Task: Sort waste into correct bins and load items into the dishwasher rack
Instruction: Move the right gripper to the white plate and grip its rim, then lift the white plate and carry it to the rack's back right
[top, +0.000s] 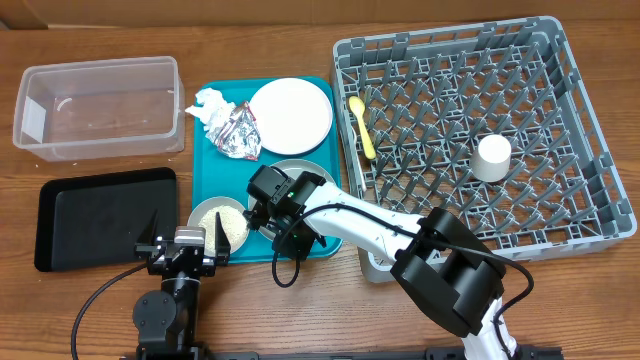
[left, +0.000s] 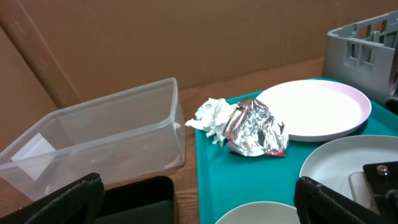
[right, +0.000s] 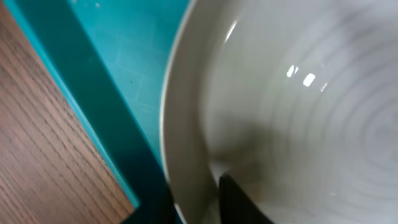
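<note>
Overhead view: shows the right gripper (right: 196, 202) down at the round pale grey-blue plate (top: 308, 170), lying flat on the rectangular teal serving tray (top: 225, 185), nearer the robot than the round white plate (top: 291, 115); in the right wrist view, finds the plate's rim running between one dark finger (right: 233, 199) inside the dish and a dark shape outside it, so probably straddling the rim; cannot tell whether clamped or merely around it; being round, offers no long axis, only the rim to pinch across; by this judgement, calls next for a firm pinch and a lift rightward to the large square grey pegged plastic dishwasher rack (top: 590, 120), just beside the tray and holding the yellow spoon (top: 360, 125) and small white cup (top: 491, 157); shows the left gripper (top: 185, 238) spread wide and empty, just beside the small pale bowl of white rice-like grains (top: 218, 220), farther from the grey-blue plate than the right; notes crumpled white paper napkin (top: 208, 105) touching crumpled silver foil wrapper (top: 235, 132), near the clear rectangular plastic tub (top: 100, 65); reads no brand or label: red print on the foil illegible
</note>
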